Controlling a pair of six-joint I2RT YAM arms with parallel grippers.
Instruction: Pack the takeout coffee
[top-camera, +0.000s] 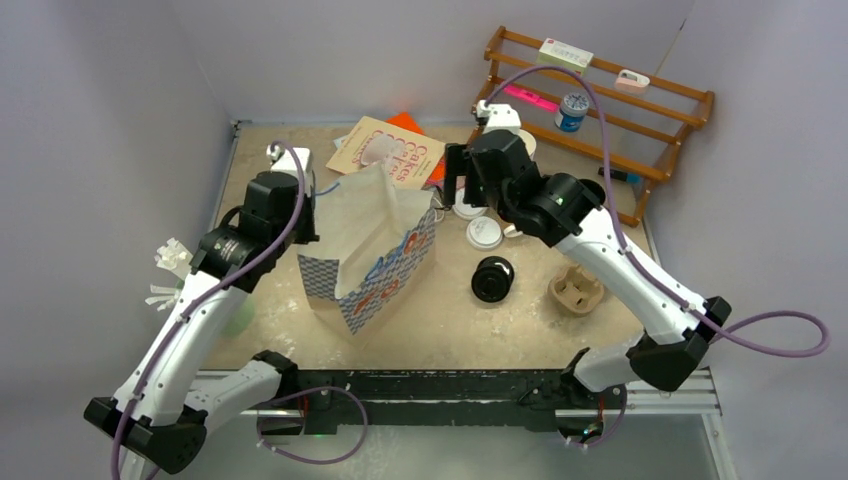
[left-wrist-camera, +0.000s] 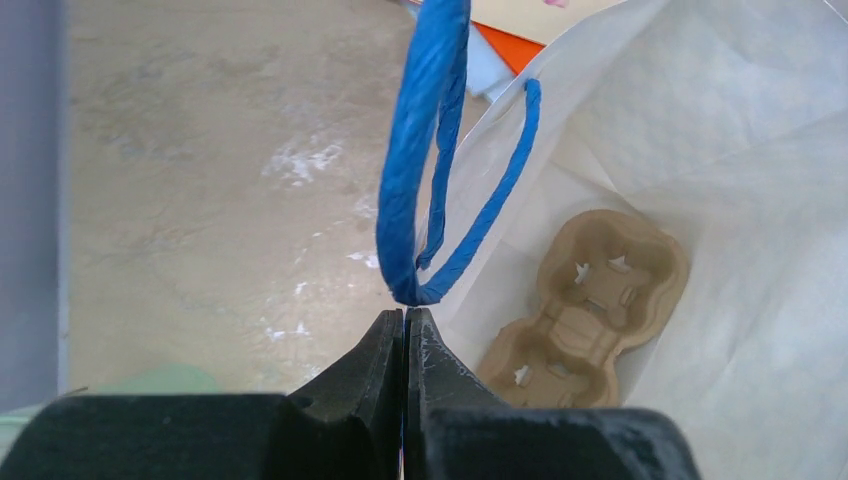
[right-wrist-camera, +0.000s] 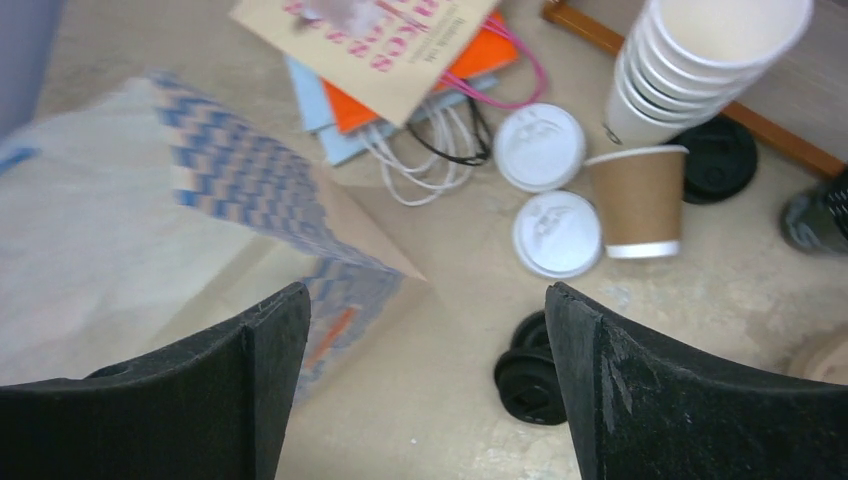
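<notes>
While the paper bag (top-camera: 375, 250) stands open on the desk (top-camera: 440, 335), the left gripper (left-wrist-camera: 405, 315) has its jaws pinched tight on the bag's blue handle (left-wrist-camera: 398, 200). Right gripper (right-wrist-camera: 425, 290) hangs right of the bag, jaws wide, holding nothing. Loose white lids and black cup (top-camera: 492, 278) sit right of the bag, outside it.
</notes>
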